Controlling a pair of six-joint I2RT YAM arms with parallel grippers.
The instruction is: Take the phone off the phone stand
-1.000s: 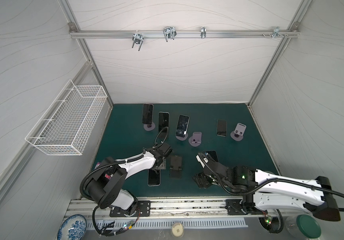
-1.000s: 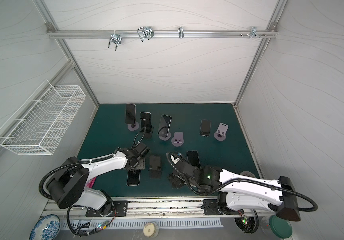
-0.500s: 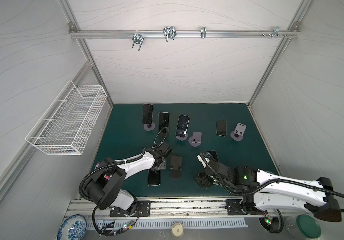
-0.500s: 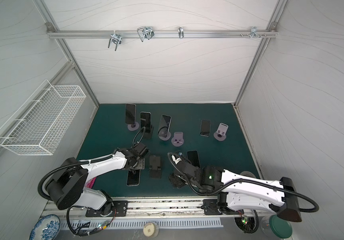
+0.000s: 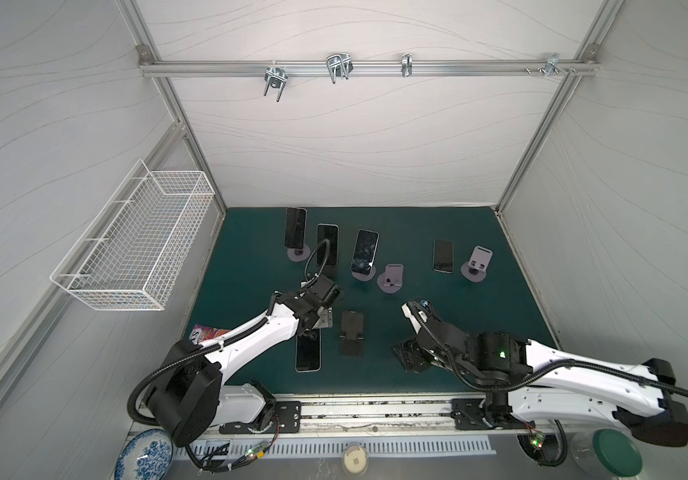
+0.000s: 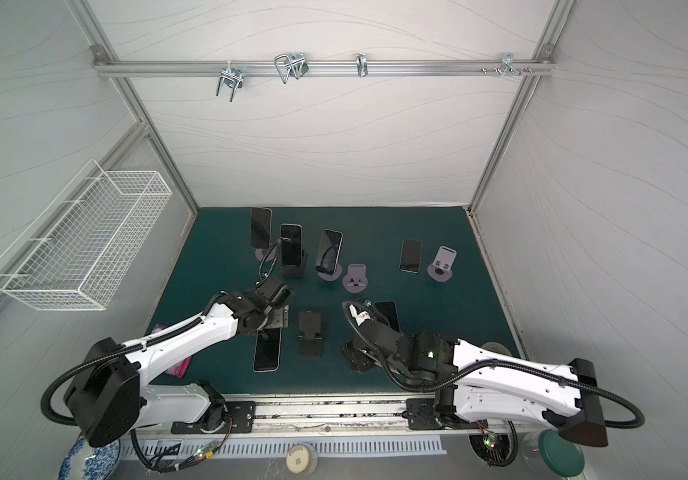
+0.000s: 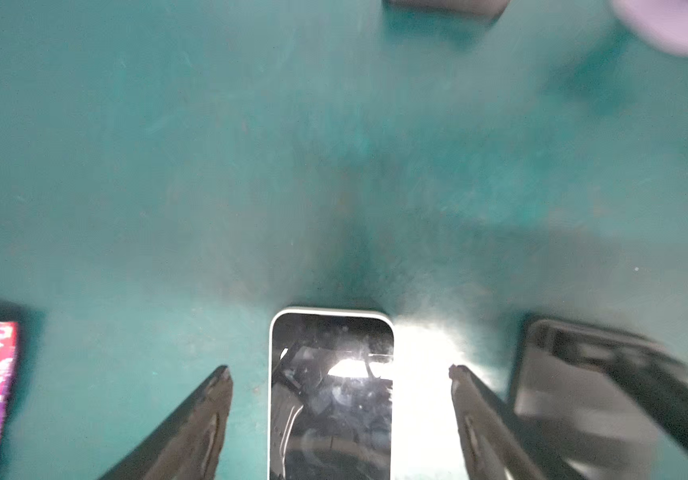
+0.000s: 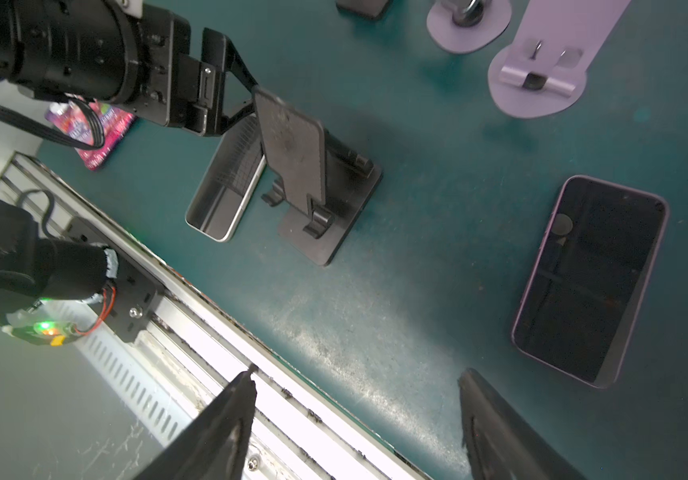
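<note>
1. The white-rimmed, dark-screened phone (image 7: 331,395) lies flat on the green tabletop (image 7: 334,145) at near left. It is just left of the empty black plastic phone stand (image 5: 352,338) and is judged already off it.
2. The left pincer (image 7: 340,369) is released and grasps nothing. Its fingers (image 7: 209,415) straddle the phone's far end, with a clear gap at each long edge.
3. Governing relation: the phone's long axis runs near to far, in line with this pincer. A straight lift should clear it undisturbed.
4. The right pincer (image 8: 357,374) has its jaws spread and empty over the near tabletop edge, near a flat purple-rimmed phone (image 8: 589,282). The left arm is the nearer.
</note>
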